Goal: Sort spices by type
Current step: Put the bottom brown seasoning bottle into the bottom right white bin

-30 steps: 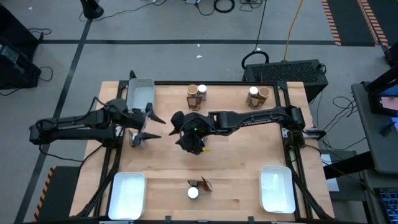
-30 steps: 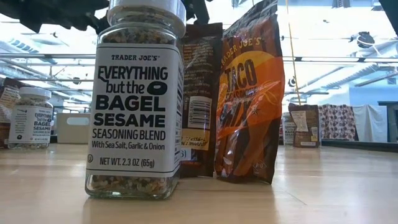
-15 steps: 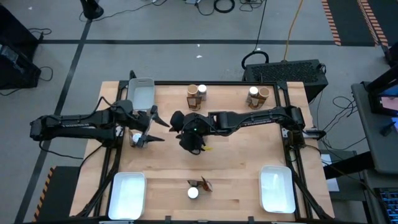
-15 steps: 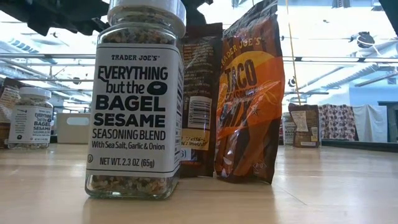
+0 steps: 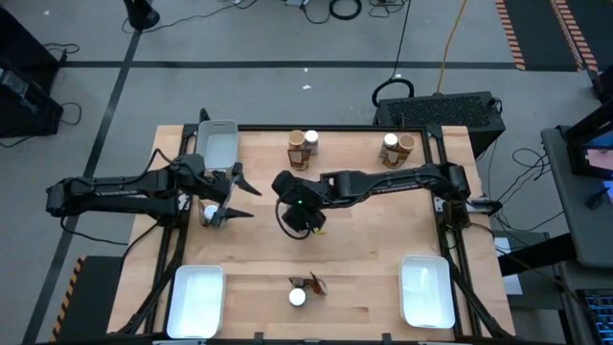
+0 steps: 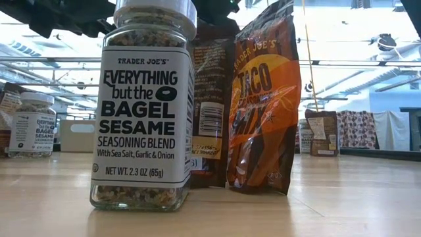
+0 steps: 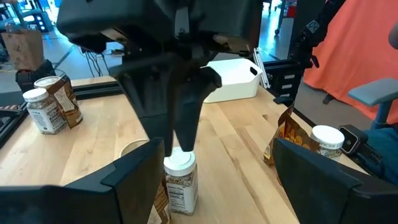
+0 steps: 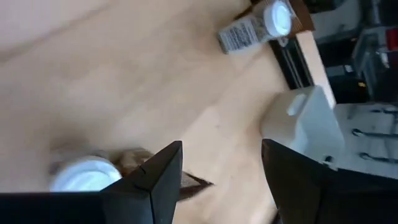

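the table [image 5: 354,259] is evenly lit from above, with only soft shadows cast. in the low view the room behind is blown out by strong backlight, and glare is seen on the taco sachet [image 6: 263,99]. the right wrist view is smeared by motion blur.

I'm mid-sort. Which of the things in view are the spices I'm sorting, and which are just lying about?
For the job:
- clear glass seasoning jars with white lids
- crinkly foil sachets, brown and orange

Lying about:
- white rectangular plastic trays, probably the sorting bins
- black case beyond the table's far edge
- yellow cable on the floor
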